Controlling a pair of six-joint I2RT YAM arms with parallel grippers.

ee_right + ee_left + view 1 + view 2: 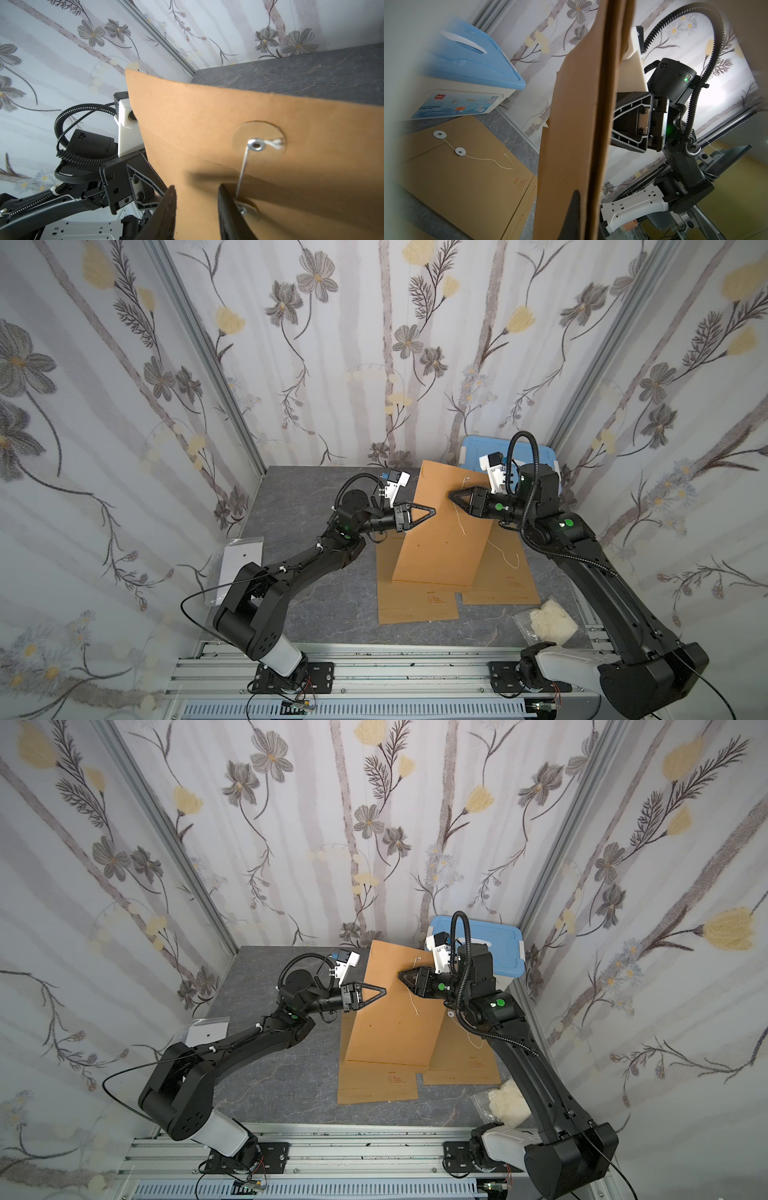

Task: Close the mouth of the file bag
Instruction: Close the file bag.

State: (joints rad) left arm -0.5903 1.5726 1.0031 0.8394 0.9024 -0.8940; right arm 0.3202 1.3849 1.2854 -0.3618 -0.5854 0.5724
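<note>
As L jaws clamp bag — R jaws parted, string loose

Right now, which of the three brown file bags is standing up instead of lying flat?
The file bag pinched by the left claw, propped up tilted; the other two bags lie flat beneath it.

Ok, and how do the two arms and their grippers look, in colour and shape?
Both the left arm and the right arm are matte black, with a white segment near the base and small green lights at joints. A black corrugated hose loops over each wrist, beside a white camera mount. The left gripper and right gripper have black, triangular open-frame fingers.
</note>
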